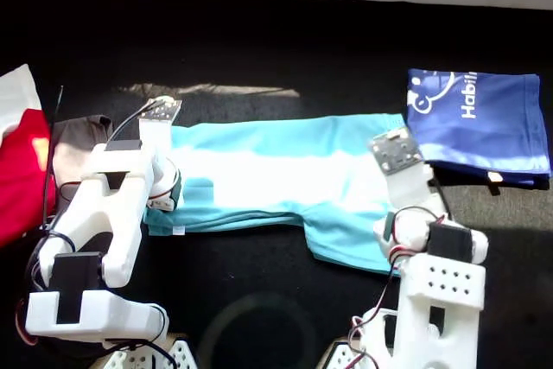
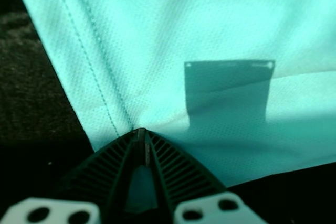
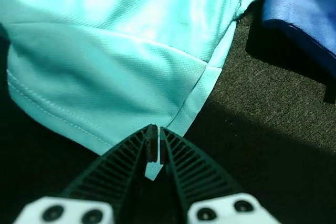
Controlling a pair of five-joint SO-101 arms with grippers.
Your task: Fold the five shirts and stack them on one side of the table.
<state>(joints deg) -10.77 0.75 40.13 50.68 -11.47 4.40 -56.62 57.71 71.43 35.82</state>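
Observation:
A teal shirt lies stretched across the middle of the black table, folded lengthwise. My left gripper is shut on its stitched hem at the shirt's left end, where the left arm stands over it. My right gripper is shut on a corner of the teal shirt at its right end, close to the front edge of the cloth. A folded blue shirt lies at the back right, just beyond the right arm.
At the far left lie a red shirt, a white one and a dark brown one. The blue shirt sits near the teal shirt's right end. Bare black table runs along the back.

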